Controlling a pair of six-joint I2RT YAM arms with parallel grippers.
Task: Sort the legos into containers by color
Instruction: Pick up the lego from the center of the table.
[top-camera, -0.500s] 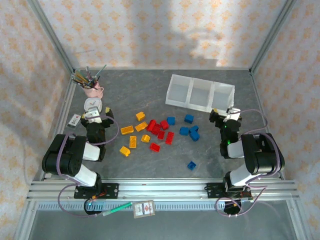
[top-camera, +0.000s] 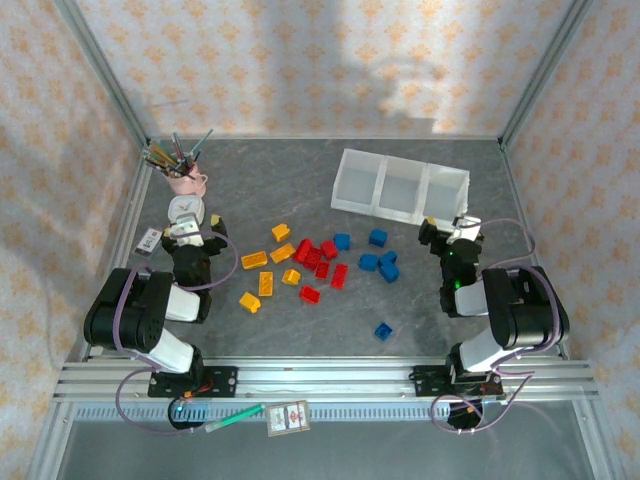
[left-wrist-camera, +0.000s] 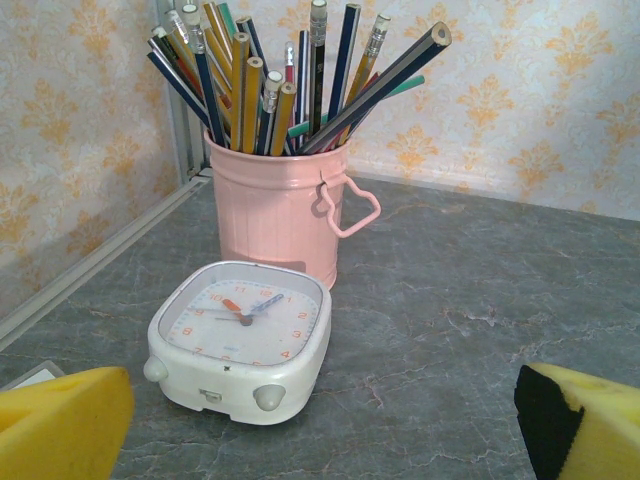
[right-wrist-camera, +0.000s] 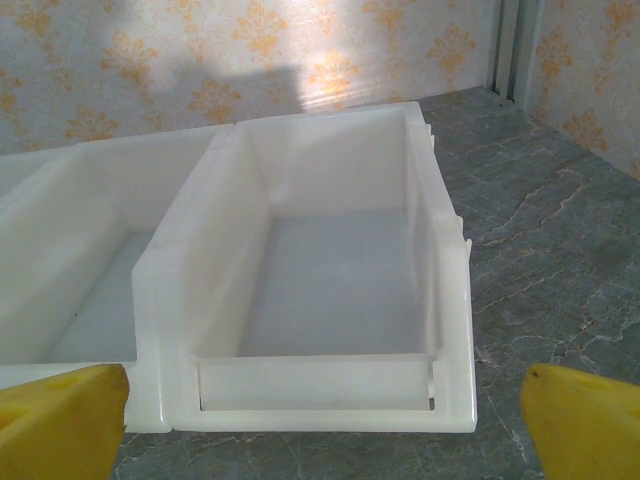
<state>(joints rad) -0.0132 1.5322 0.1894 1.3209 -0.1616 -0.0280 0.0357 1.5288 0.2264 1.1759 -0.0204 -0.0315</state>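
The containers (top-camera: 400, 188) are one long tray of white translucent plastic, smooth-walled and divided into three oblong compartments side by side. The tray stands on the grey marbled desk (top-camera: 260, 190).

The legos (top-camera: 310, 252) lie loose on the desk to the near left of the tray, apart from it. They are small studded blocks of glossy plastic:
- blue ones (top-camera: 388, 268) closest to the tray
- red ones in the middle of the group
- yellow-orange ones (top-camera: 254, 260) farthest from the tray

One blue brick (top-camera: 383, 331) lies alone, farther from the tray, toward the arm bases.

Right arm: folded low, wrist level, pointing at the tray's right-end compartment. The right fingers (right-wrist-camera: 580, 425), padded in yellow, are spread wide and grip nothing. They sit just short of that compartment's low front lip.

Left arm: folded likewise, well to the left of the tray. The left fingers (left-wrist-camera: 60, 425) — yellow pads, one showing a black edge — are spread wide and grip nothing. They face a rounded white clock (left-wrist-camera: 240, 335) and a pink pail-shaped cup (left-wrist-camera: 275, 215) of pencils.
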